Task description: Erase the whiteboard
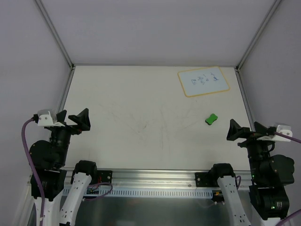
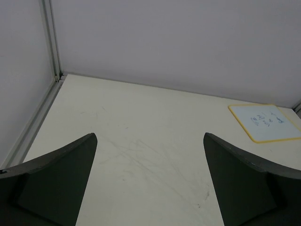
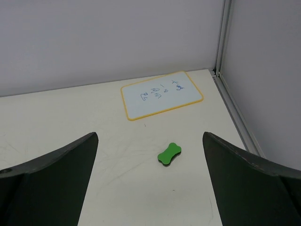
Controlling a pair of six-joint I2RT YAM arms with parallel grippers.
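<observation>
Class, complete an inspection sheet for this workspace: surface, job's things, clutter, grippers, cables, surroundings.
Surface: pale table, faint scuff lines.
Job's things: whiteboard flat at the far right corner, handwriting on it; green eraser lying nearer, apart from it.
Clutter: nothing seen.
Grippers: left gripper and right gripper at the near edge, jaws open, empty.
Cables: purple cable at the left wrist, another at the right.
Surroundings: white walls, metal frame.

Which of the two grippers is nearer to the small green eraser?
The right gripper: the green bone-shaped eraser lies just ahead of it, while the left gripper sits far across the table.
</observation>
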